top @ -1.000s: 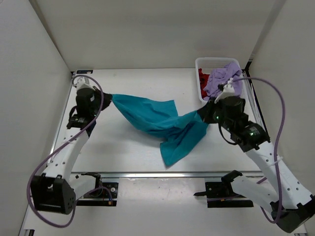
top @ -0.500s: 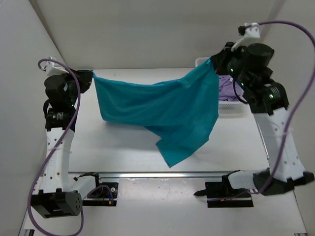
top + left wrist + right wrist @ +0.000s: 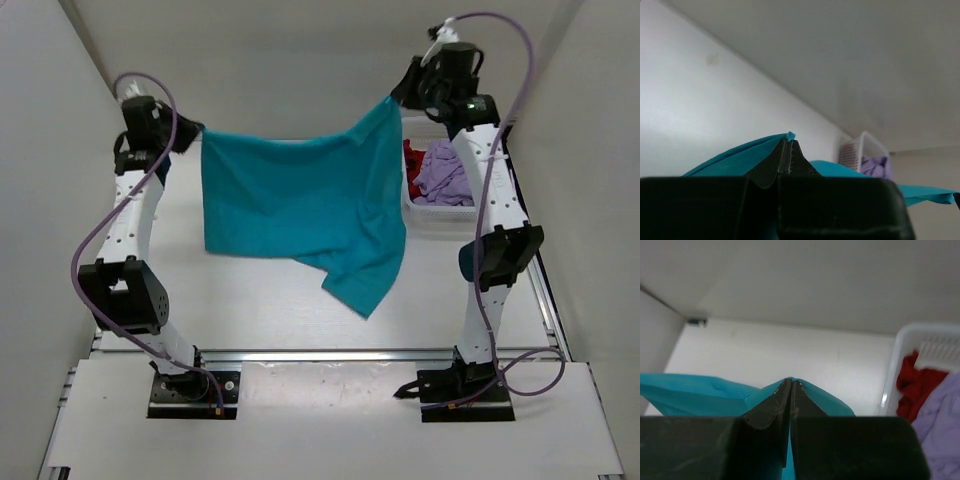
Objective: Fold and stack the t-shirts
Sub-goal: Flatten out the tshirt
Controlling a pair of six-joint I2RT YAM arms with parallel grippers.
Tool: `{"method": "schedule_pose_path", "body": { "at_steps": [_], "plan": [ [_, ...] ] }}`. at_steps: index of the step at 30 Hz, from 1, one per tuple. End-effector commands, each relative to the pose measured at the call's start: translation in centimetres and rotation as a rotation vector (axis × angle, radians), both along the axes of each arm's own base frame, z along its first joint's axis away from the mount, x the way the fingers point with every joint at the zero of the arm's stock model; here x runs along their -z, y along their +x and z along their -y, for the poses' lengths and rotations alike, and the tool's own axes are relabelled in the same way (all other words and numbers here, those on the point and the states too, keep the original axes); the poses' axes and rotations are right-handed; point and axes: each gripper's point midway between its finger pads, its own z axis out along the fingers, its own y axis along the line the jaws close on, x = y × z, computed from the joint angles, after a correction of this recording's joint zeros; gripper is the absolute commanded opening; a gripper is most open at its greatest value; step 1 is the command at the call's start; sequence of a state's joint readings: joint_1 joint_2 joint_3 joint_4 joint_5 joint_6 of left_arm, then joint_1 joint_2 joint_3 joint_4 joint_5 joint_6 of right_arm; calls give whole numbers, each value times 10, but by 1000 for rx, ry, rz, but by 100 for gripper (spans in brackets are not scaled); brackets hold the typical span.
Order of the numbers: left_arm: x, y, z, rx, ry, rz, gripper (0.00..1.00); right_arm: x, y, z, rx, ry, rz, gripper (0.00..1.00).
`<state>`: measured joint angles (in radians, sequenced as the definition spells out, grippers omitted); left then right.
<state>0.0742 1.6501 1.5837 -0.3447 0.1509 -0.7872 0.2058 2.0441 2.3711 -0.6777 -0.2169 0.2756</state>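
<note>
The teal t-shirt [image 3: 300, 205] hangs spread in the air between both raised arms, its lower corner drooping toward the table. My left gripper [image 3: 196, 135] is shut on its left top corner, where a teal tip pokes out between the fingers [image 3: 788, 145]. My right gripper [image 3: 396, 98] is shut on the right top corner, with teal cloth [image 3: 835, 405] wrapped round its closed tips [image 3: 791, 385]. The lavender t-shirt [image 3: 445, 175] and the dark red t-shirt [image 3: 414, 163] lie crumpled in the basket.
A white mesh basket [image 3: 437, 208] stands at the back right of the table, also visible from both wrists as the basket [image 3: 857, 152] and the basket [image 3: 912, 345]. White walls enclose the table on three sides. A metal rail runs along the near edge.
Both arms have risen high and moved toward the back of the table, lifting the teal t-shirt higher and opening it out between them. Both grips have held.
</note>
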Motion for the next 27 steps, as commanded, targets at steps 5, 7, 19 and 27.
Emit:
{"method": "schedule_pose_path", "body": {
  "at_steps": [5,7,19,27],
  "plan": [
    [-177,-31,-41,-66,-12,391,0,-245,-91,5,-54,146,659,0],
    [-173,-33,-48,-81,-13,394,0,-225,-89,11,-46,118,596,0],
    [103,-121,-52,-163,17,-36,0,149,-177,31,67,112,-103,0],
    [226,-188,-34,-107,-39,-297,0,257,-247,41,110,169,-353,0]
  ]
}}
